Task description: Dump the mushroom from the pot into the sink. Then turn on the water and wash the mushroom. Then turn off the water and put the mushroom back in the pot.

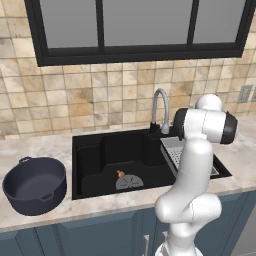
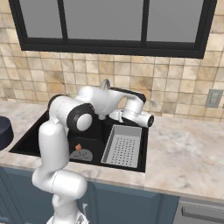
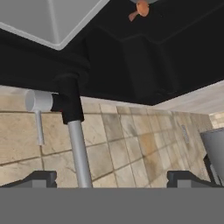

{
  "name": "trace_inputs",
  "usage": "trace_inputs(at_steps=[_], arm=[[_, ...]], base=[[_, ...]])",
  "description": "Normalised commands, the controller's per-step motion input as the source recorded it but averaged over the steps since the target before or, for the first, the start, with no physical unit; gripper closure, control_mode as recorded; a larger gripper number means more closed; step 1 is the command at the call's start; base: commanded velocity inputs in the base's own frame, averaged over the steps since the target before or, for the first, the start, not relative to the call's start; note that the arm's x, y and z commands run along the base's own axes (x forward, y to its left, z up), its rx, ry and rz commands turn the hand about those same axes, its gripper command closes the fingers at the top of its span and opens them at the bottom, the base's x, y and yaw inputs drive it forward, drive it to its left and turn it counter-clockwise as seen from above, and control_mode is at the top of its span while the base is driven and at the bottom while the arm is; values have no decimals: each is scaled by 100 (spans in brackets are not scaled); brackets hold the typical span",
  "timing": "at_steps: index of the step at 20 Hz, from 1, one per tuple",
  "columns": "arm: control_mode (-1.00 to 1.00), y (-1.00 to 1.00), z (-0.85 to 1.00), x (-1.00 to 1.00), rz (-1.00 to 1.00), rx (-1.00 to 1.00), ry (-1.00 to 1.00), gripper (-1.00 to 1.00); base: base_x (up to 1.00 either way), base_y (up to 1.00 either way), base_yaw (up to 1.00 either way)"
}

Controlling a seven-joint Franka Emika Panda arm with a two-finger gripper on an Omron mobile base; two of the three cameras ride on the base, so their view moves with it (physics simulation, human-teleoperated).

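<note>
The mushroom is a tiny orange lump on the floor of the black sink, beside the round grey drain; it also shows as mushroom and mushroom. The dark pot stands upright with nothing in it on the counter left of the sink. My gripper is open at the faucet behind the sink. The hand view is rolled upside down there. The grey spout pipe runs between the wide-apart fingertips without touching them, and the faucet handle sticks out beside the black base.
A grey perforated strainer tray sits in the right part of the basin, under my forearm. The curved faucet rises at the tiled wall. Marble counter stretches to the right. My white arm hides the sink's right side in the left base view.
</note>
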Motion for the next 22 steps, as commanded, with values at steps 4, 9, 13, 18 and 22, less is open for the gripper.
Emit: trace_inputs(at_steps=[4, 9, 13, 18, 22], arm=[[-100, 0, -4, 23, 0, 0, 0, -100], [-100, 0, -8, 24, 0, 0, 0, -100], [-100, 0, -13, 21, 0, 0, 0, -100], [-100, 0, -14, 22, 0, 0, 0, -100], [-100, 0, -13, 19, 0, 0, 0, -100]], base=[[0, 0, 0], [0, 0, 0], [0, 0, 0], [0, 0, 0], [0, 0, 0]])
